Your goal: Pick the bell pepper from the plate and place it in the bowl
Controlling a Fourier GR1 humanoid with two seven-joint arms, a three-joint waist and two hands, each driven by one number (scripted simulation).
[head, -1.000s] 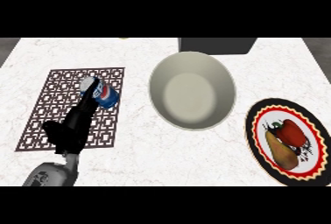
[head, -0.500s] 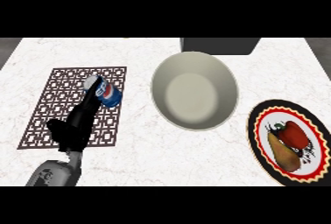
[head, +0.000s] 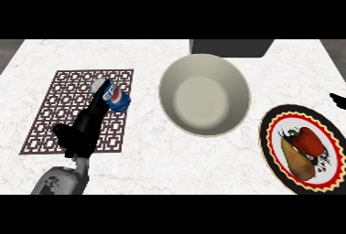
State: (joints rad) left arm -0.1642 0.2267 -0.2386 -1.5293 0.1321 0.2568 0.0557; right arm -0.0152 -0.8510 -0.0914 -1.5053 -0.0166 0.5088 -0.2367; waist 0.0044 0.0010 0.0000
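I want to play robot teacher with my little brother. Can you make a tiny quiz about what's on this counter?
1. True or false: the bell pepper is already in the bowl.
2. What lies beside the pepper on the plate? A) a pear B) a spoon C) a cup
3. Fill in: the left hand stretches over the patterned ____ toward the blue can.

Key
1. False. The pepper is on the plate and nothing shows inside the bowl.
2. A, a brownish pear.
3. Mat.

Only a dark tip of the right hand shows at the right edge.
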